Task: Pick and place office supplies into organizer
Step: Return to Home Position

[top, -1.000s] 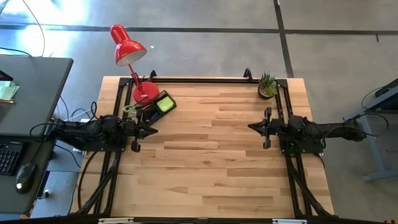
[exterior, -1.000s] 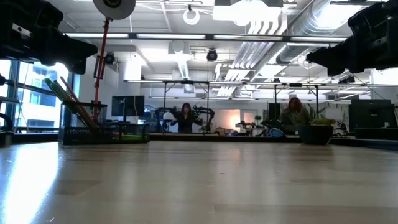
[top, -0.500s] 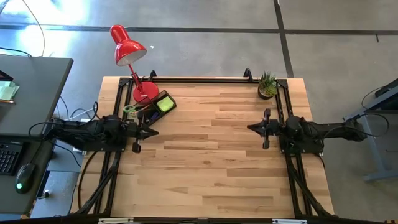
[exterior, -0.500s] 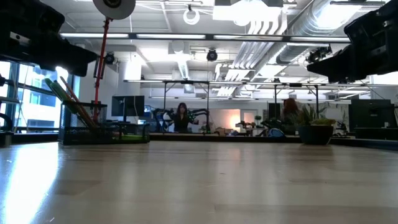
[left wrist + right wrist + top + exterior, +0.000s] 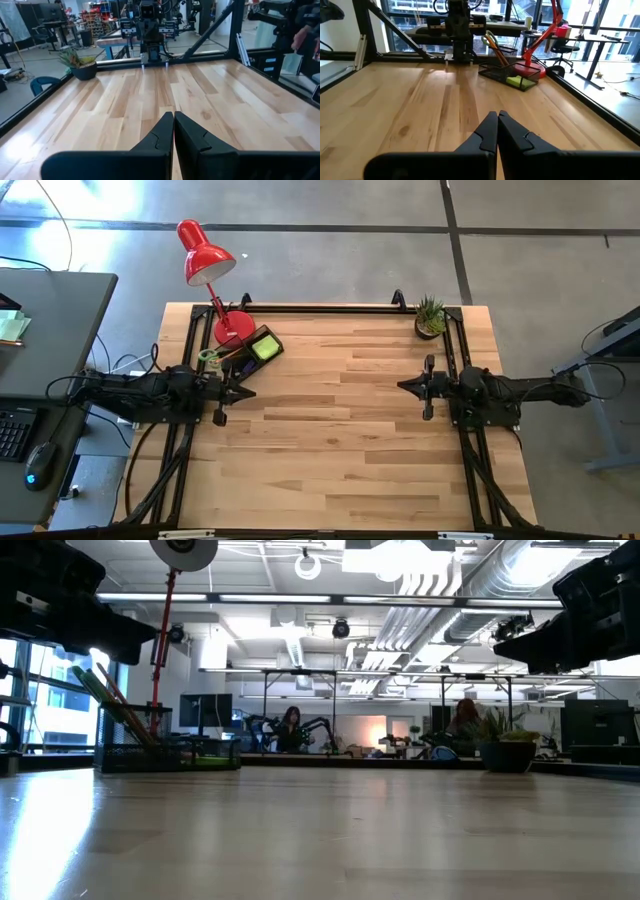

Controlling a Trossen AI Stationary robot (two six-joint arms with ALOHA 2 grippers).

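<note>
My left end effector [image 5: 244, 391] and right end effector [image 5: 404, 386] are clenched empty. The organizer [image 5: 279, 345] lies at the left's 12 o'clock; a stray swing could clip its leaning pencils [image 5: 497, 54].

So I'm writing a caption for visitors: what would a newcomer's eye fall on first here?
The red desk lamp stands at a corner of the table on the robot's left side, the black organizer beside its base holding a lime-green sticky-note pad. Across the table, the left pincer and right pincer face each other, both shut and empty.
</note>
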